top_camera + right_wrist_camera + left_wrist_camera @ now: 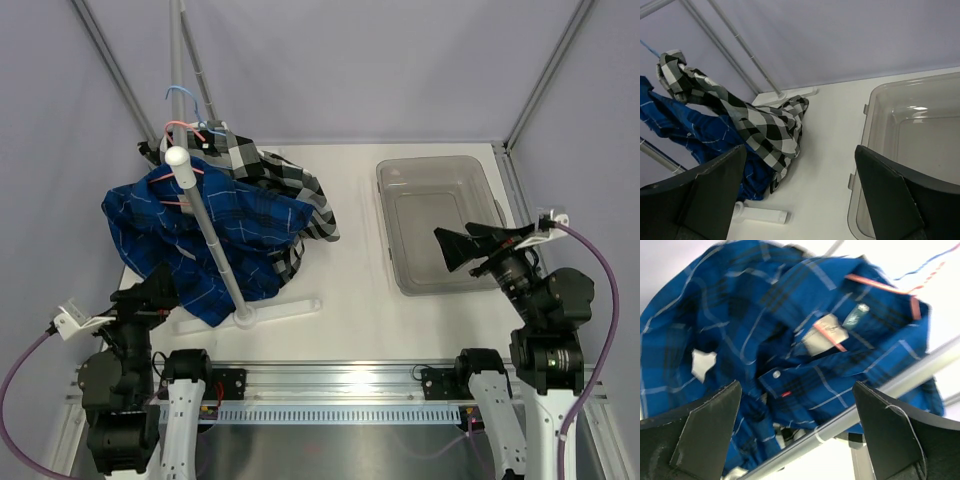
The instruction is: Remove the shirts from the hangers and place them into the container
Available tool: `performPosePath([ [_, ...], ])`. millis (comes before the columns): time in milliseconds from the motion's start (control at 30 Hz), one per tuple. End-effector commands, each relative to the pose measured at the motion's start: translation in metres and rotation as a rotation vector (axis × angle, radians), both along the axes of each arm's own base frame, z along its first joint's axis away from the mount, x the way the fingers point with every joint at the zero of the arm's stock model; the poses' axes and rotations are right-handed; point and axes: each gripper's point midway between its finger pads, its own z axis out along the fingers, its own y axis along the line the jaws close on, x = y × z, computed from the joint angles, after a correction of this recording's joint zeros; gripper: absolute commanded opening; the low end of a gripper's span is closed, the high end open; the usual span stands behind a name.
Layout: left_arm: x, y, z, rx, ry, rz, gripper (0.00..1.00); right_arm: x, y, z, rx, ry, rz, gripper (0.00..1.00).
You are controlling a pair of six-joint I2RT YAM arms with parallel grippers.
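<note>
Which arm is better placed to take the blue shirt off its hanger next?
Probably the left: the left gripper, open, faces the blue shirt closely; the right gripper is farther off, by the container.

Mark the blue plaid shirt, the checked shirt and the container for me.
blue plaid shirt (165,235), top external view, middle of its cloth.
checked shirt (285,185), top external view, upper folds.
container (425,205), top external view, bare floor.

The white table (350,300) carries the bin (425,215) on its right half, flat and close to the far edge. On the left lies the rack's white foot (285,308). The checked shirt (300,195) sags onto the tabletop behind it, and the blue shirt (170,235) hangs down beside it.
</note>
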Motion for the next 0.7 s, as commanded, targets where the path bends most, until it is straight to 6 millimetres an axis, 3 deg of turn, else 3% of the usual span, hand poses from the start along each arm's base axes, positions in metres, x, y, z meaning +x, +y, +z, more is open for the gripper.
performPosePath([
  [0,-0.029,0.009,-0.005,-0.073,-0.058,0.046,0.99,0.007,0.032,0.029,-0.019,-0.083,0.223,0.99],
  [67,-0.026,0.009,-0.003,-0.080,-0.049,0.042,0.99,0.000,0.056,0.039,0.001,-0.072,0.422,0.99],
  [167,-0.012,0.010,-0.012,-0.092,0.057,0.050,0.99,0.032,0.074,0.073,0.014,-0.089,0.585,0.96],
  [233,-0.002,0.010,-0.019,-0.089,0.127,0.049,0.99,0.032,0.101,0.073,-0.007,-0.023,0.680,0.95],
  [267,0.005,0.009,-0.025,-0.084,0.171,0.048,0.99,0.045,0.110,0.087,-0.072,-0.071,0.675,0.95],
  [300,0.008,0.008,-0.027,-0.075,0.187,0.039,0.98,0.036,0.133,0.089,-0.088,-0.071,0.750,0.95],
  [333,0.011,0.004,-0.028,-0.064,0.196,0.017,0.96,0.036,0.141,0.088,-0.102,-0.057,0.775,0.95],
  [467,0.016,0.003,-0.033,-0.029,0.239,0.004,0.94,0.050,0.166,0.096,-0.128,-0.098,0.833,0.94],
  [667,0.020,-0.005,-0.035,0.009,0.203,-0.049,0.94,0.038,0.208,0.094,-0.192,-0.209,0.976,0.93],
])
